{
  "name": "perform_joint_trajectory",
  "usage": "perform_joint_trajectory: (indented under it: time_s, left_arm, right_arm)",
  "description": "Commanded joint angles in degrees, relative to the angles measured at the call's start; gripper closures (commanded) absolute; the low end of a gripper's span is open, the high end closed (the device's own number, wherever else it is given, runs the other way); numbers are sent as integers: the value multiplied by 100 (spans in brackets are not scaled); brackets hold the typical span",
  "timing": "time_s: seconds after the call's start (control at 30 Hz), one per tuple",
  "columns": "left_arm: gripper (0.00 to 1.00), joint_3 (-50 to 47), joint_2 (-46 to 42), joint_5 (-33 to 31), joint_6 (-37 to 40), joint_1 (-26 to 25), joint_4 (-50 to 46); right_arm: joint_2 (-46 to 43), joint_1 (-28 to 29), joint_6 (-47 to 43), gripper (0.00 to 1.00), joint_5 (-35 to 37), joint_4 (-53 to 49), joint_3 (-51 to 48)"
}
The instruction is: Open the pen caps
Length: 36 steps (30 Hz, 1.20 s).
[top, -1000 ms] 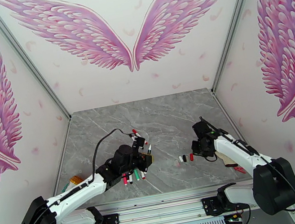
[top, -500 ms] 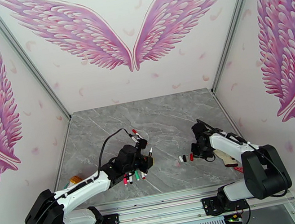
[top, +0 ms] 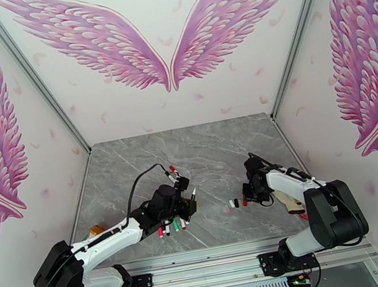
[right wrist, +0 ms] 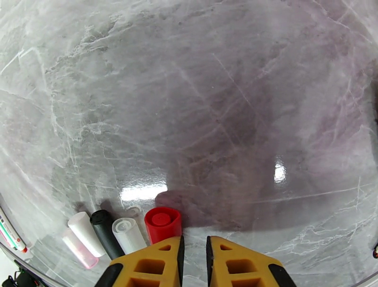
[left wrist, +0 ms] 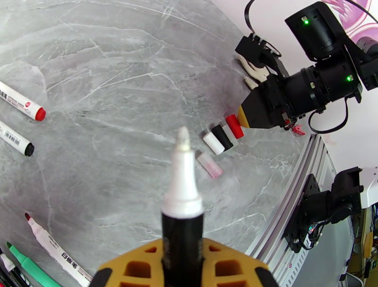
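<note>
Table [top: 207, 149]: grey marble slab.

Left gripper [left wrist: 182, 264]: jaws clamped on 1 black-barrelled pen [left wrist: 182, 226], cap off, white tip pointing up and away.

Right gripper [right wrist: 193, 255]: jaws nearly together with only a slit between, nothing held, low over the table.

Other pens [left wrist: 21, 105] lie on the left side: 2 capped (red end, black end), the black-ended one with a barcode; 1 uncapped with a red tip, printed "白板笔"; 1 green.

Caps [right wrist: 106, 231]: 5 in a row just beside the right gripper. Red cap [right wrist: 163, 223] is nearest, then clear, black, white, pink.
</note>
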Motion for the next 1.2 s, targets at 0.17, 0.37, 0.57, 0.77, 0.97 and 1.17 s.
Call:
perform_joint_trajectory:
  time_s: [0.17, 0.37, 0.57, 0.77, 0.97, 1.17]
  left_arm:
    - [89, 257, 98, 124, -27, -9, 16]
    - [89, 286, 125, 77, -52, -18, -43]
    - [89, 454, 133, -438, -345, -124, -541]
    - [89, 403, 155, -1139, -1023, -360, -731]
    - [86, 649, 547, -2314, -1848, -614, -1290]
    - [88, 1135, 1448, -2613, -2479, -695, -1676]
  right_arm:
    - [100, -48, -72, 71, -121, 75, -30]
    - [49, -39, -56, 70, -113, 30, -15]
    - [-183, -13, 66, 68, -48, -44, -41]
    - [-721, 11, 112, 66, -121, 203, -267]
    - [-1501, 73, 83, 56, -676, 584, -469]
    - [-2269, 127, 279, 37, -2115, 1319, -775]
